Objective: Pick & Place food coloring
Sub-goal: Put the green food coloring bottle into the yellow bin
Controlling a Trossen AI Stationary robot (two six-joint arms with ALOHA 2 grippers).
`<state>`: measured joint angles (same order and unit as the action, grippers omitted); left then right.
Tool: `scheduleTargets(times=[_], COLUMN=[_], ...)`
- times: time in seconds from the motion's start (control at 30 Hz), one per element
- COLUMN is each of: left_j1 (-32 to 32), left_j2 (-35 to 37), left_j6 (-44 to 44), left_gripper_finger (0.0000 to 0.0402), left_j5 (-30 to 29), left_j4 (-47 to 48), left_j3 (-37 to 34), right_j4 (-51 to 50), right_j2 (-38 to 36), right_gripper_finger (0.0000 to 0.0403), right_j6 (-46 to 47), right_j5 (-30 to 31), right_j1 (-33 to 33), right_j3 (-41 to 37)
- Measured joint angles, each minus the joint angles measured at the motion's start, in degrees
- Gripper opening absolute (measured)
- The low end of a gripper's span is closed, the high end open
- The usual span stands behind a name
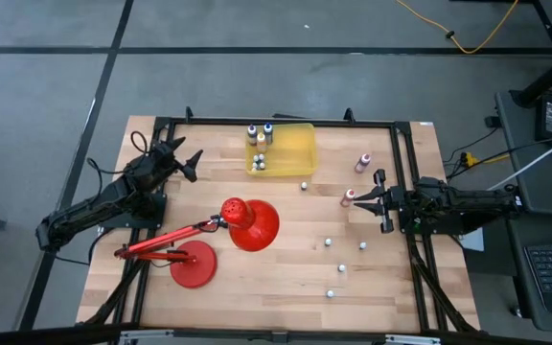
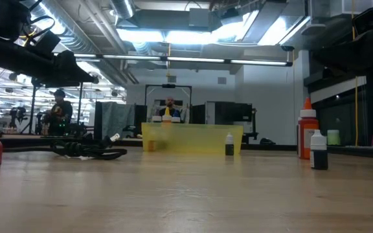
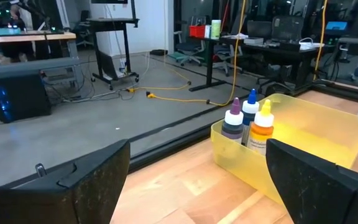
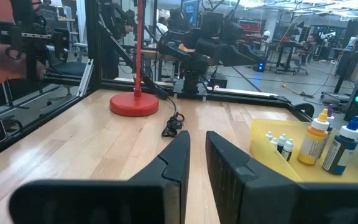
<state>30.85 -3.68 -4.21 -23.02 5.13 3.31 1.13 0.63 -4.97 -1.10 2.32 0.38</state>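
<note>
Your right gripper (image 1: 353, 203) hovers with its fingers slightly apart on nothing, just beside a pink-bodied food coloring bottle (image 1: 349, 197) near the table's right edge. Your left gripper (image 1: 195, 165) waits at the table's left side, fingers spread wide and empty. Three tall bottles (image 1: 261, 134) and a few tiny ones (image 1: 259, 163) stand inside the yellow bin (image 1: 295, 146). More tiny bottles (image 1: 344, 269) lie scattered on the wooden table (image 1: 286, 283), right of the red desk lamp (image 1: 247, 223).

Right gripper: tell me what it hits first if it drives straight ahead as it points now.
Probably nothing soon: the nearly shut right gripper points across bare table toward the red lamp base. The yellow bin lies off to one side; depth is uncertain.
</note>
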Motion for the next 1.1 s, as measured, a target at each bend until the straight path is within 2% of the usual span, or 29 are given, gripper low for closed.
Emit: scheduleTargets(times=[1.1], left_j1=[0.00], left_j2=[0.00], left_j6=[-0.98], left_gripper_finger=[0.0365], left_j5=[0.13], left_j4=[-0.09], left_j3=[-0.02], right_j4=[0.16], right_j2=[0.00], right_gripper_finger=[0.0056], right_j6=[0.37], right_j5=[0.00], right_j1=[0.00], right_j3=[-0.01])
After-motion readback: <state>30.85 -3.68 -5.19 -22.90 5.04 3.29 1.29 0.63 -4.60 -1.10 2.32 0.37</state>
